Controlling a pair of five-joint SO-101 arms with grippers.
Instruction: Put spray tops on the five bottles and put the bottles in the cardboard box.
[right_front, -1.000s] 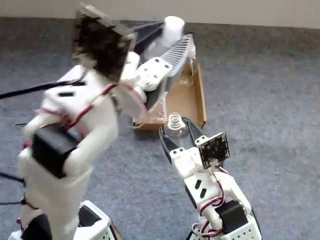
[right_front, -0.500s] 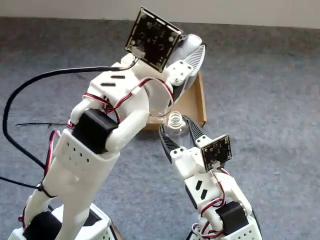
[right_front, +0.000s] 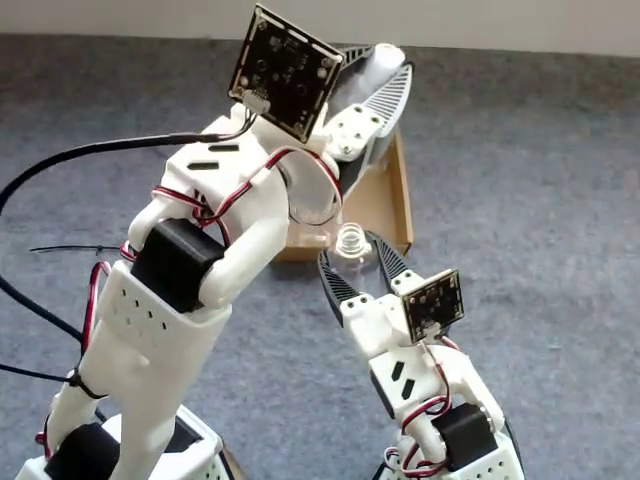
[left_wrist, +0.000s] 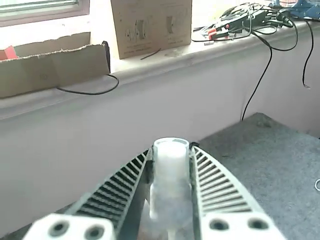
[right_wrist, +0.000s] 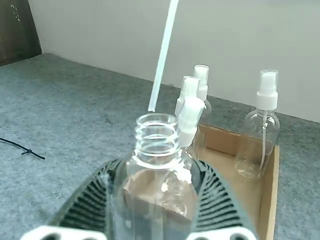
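My left claw (left_wrist: 171, 149) is clenched on a white spray top (left_wrist: 171, 172) and holds it high above the far end of the cardboard box (right_front: 392, 205). The cap sticks up between my ribbed fingers. My right claw (right_front: 352, 263) grips a clear bottle (right_wrist: 156, 137) around its body, upright over the grey carpet (right_front: 540, 300) just in front of the box's near edge. Its threaded neck is open, with no top on it. In my right wrist view a thin white dip tube (right_wrist: 163, 55) slants down, and its lower end hangs just above that open neck. I cannot tell whether it is over the mouth or behind it. Behind the neck, bottles with spray tops stand in the box: a tight cluster (right_wrist: 200, 87), and one apart (right_wrist: 260, 127), upright near the far corner.
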